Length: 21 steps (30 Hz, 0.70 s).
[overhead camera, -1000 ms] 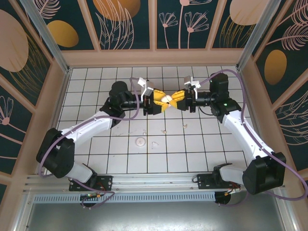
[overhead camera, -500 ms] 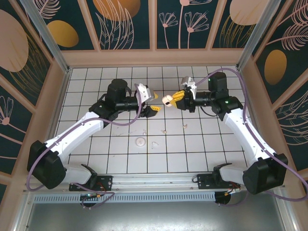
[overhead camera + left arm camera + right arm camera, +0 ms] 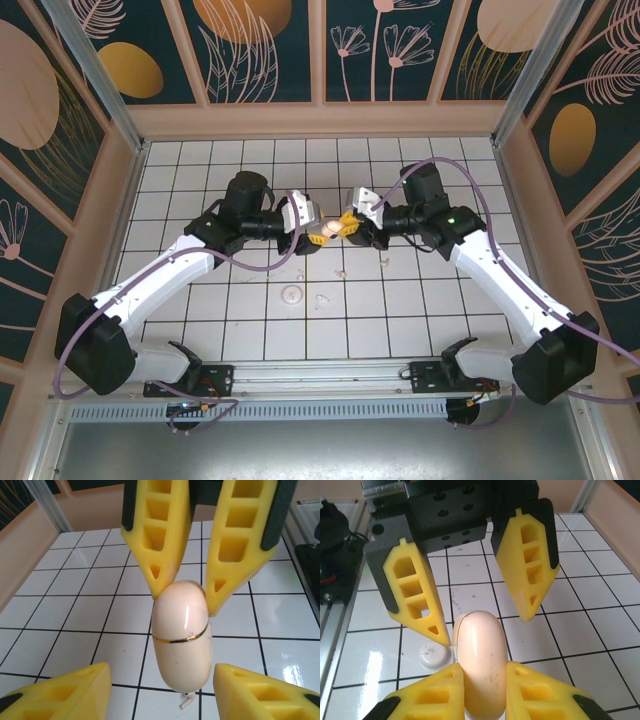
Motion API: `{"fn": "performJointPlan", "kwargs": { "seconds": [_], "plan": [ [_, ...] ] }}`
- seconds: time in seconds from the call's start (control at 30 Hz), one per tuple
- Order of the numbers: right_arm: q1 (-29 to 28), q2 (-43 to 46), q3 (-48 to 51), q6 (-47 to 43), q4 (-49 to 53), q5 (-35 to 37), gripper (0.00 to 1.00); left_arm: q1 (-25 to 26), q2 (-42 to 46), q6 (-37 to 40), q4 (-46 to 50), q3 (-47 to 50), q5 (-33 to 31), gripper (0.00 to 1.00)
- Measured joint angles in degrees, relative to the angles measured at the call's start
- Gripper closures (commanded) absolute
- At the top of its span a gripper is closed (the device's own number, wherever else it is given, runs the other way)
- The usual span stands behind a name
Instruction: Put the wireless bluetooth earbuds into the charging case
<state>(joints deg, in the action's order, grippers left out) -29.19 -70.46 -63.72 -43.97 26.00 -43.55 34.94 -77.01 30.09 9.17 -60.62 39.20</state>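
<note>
Your right claw (image 3: 485, 680) was clenched on the charging case (image 3: 180, 630) mid-air over the counter (image 3: 440, 300), left claw (image 3: 161, 669) spread loose around its free end. If you'd closed left off-centre, I reckon that slick rounded thing could've squirted out and dropped.

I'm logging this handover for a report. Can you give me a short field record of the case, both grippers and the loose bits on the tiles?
charging case: closed, raised off the tiles, between both grippers
right gripper: shut on the charging case
left gripper: open, a finger on each side of the case's free end
earbuds: lying loose on the tiles, outside the case
white disc: flat on the tiles, nearer the arm bases
</note>
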Motion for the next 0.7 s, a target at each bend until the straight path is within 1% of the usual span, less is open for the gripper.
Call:
{"fn": "performJointPlan", "kwargs": {
  "seconds": [0.13, 0.33, 0.57, 0.7],
  "plan": [
    [-0.3, 0.0, 0.0, -2.1, 0.0, 0.7, 0.8, 0.0, 0.0, 0.4, 0.3, 0.1, 1.7, 0.47],
    [-0.6, 0.0, 0.0, -2.7, -0.1, 0.4, 0.79, 0.0, -0.1, 0.3, 0.5, 0.1, 3.7, 0.51],
    [-0.6, 0.0, 0.1, -3.1, -0.7, -1.1, 0.79, 0.0, -0.2, 0.3, 0.5, 0.1, 4.1, 0.5],
    [-0.6, 0.0, 0.1, -3.6, -1.3, -2.0, 0.79, 0.0, -0.4, 0.1, 0.5, 0.1, 4.1, 0.53]
  ]
}}
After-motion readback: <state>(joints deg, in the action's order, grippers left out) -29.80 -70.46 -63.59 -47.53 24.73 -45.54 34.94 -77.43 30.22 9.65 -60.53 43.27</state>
